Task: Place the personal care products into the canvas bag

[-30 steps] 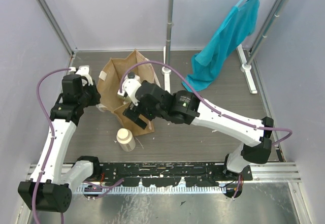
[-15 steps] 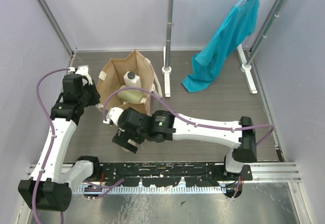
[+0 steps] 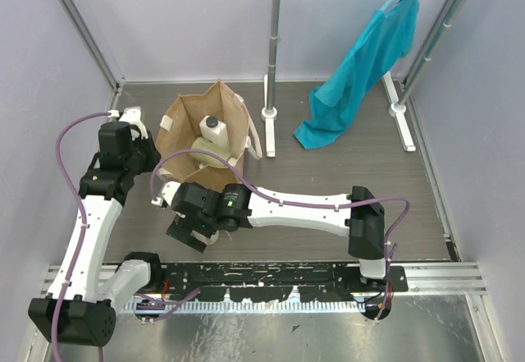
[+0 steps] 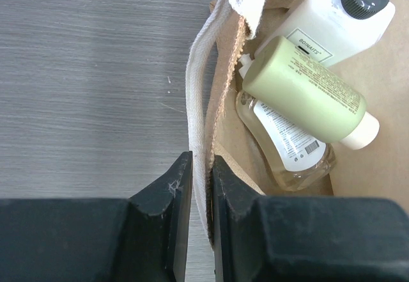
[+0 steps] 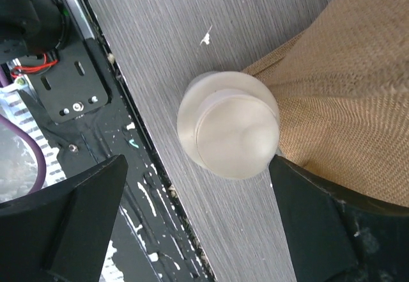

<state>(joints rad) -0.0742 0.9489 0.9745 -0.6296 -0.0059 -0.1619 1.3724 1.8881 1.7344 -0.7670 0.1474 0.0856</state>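
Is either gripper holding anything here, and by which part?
The left gripper pinches the canvas bag by its whitish strap handle, near the rim. The right gripper is open astride the cream bottle, gripping nothing.

Looks like a robotics lab test cell. Boxed in by plain lilac-grey panel walls (image 3: pixel 180 25) on bare aluminium frame posts (image 3: pixel 82 25). Holds a dark grey wood-grain table (image 3: pixel 361 157), edged with a black perforated mounting plate (image 3: pixel 271 273) and a ribbed aluminium rail (image 3: pixel 443 273). Carries a white-and-black jointed left arm (image 3: pixel 90 222) and a matching right arm (image 3: pixel 303 208), trailing purple cables (image 3: pixel 58 140). Staged with a silver garment-rack pole (image 3: pixel 272 42) and a hanging teal cloth (image 3: pixel 361 62).
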